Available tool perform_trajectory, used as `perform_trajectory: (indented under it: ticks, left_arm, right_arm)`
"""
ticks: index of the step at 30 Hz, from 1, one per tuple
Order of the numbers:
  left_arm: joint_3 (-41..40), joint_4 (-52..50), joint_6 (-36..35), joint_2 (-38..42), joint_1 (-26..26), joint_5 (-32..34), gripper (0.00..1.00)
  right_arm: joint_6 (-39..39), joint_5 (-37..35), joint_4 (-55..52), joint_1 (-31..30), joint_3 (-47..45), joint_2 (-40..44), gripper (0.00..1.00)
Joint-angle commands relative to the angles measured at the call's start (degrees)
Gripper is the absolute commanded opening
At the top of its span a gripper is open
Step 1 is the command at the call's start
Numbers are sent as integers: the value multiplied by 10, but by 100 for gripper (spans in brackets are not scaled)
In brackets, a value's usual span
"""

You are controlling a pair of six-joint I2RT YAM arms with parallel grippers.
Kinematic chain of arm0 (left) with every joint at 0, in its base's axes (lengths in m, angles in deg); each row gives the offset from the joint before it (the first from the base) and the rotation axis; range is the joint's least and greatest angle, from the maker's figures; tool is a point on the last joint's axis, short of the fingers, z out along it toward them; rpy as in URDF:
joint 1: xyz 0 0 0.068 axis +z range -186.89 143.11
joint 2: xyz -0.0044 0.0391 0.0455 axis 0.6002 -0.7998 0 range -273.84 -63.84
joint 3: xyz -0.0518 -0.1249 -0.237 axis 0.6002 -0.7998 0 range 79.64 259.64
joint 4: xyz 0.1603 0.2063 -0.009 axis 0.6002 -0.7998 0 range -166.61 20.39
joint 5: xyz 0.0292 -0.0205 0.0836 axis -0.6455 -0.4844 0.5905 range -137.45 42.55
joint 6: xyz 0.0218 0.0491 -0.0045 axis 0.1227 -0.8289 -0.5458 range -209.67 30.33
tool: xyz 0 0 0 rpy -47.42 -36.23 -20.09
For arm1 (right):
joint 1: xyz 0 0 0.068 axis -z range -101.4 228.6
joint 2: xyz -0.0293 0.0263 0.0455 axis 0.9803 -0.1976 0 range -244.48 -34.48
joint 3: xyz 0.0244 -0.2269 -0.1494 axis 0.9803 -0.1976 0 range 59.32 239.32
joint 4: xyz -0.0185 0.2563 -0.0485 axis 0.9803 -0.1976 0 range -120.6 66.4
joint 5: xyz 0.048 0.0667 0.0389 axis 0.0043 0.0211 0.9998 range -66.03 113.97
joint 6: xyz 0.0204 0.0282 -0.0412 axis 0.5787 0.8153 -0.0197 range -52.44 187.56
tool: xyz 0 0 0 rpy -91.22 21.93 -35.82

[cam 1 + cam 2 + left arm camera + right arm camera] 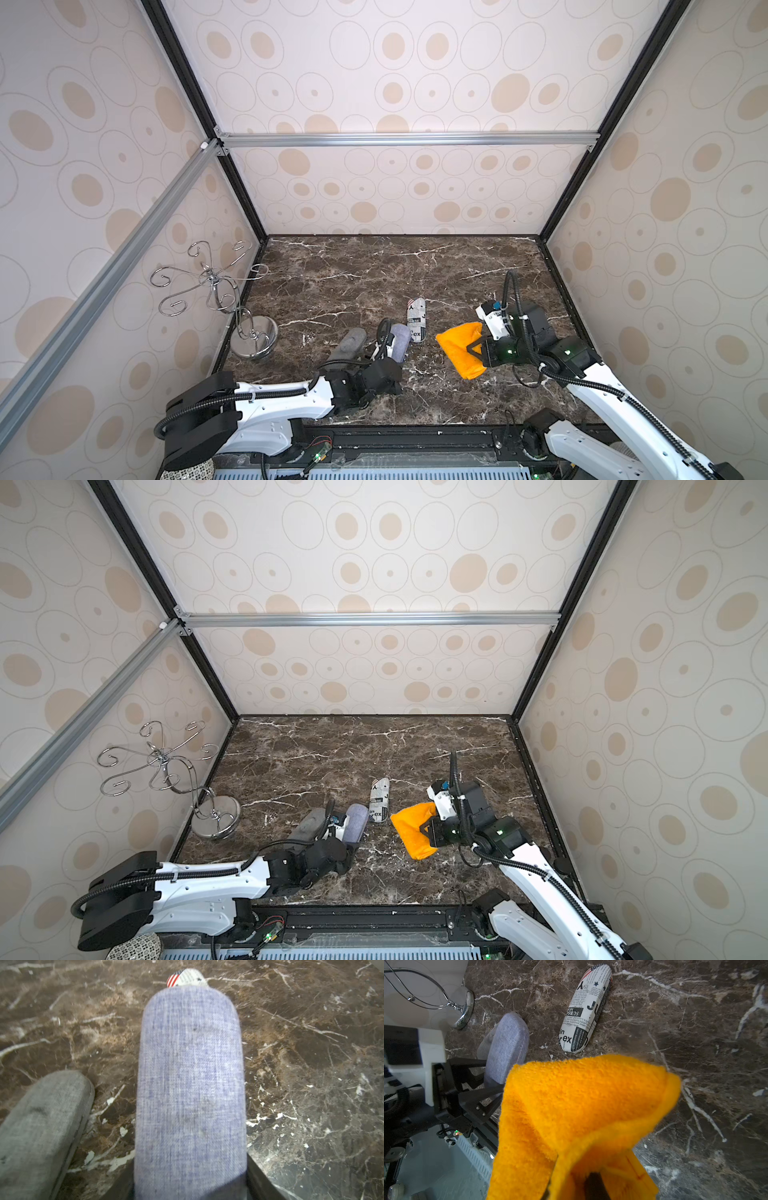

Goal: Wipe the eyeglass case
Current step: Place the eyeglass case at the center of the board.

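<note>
Gripper status: your right gripper (477,350) is clamping the orange cloth (459,351) | your left gripper (390,355) is clamping the blue eyeglass case (400,337) by its near end | case is sitting near, at 9 o'clock from the cloth in a top view, long axis running 12-to-6 | you are likely sweeping toward 9 next

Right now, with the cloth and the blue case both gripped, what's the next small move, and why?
Probably swing the right gripper across toward the left gripper and lay the orange cloth on the blue case. The left gripper is shut on that case's near end and its top is bare. The cloth, pinched in the right gripper, is apart from it, near the newsprint case.
</note>
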Motion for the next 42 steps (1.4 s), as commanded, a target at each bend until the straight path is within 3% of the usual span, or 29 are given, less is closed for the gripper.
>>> perform_trajectory:
  ticks: [1, 8, 26, 37, 42]
  left_arm:
    - [-7, 11, 76, -14, 19, -35, 46]
    - [-1, 9, 95, -56, 25, -66, 49]
    - [-17, -72, 153, -39, 23, -24, 60]
    - [-20, -86, 154, -11, 9, -46, 93]
    - [-3, -105, 163, -21, -25, -62, 97]
  right_arm:
    - [1, 11, 15, -2, -6, 9, 0]
    - [1, 9, 14, -3, -8, 12, 0]
    - [0, 7, 14, -4, -11, 10, 0]
    - [0, 10, 18, -5, -15, 14, 0]
    - [-3, 4, 17, -5, -11, 6, 0]
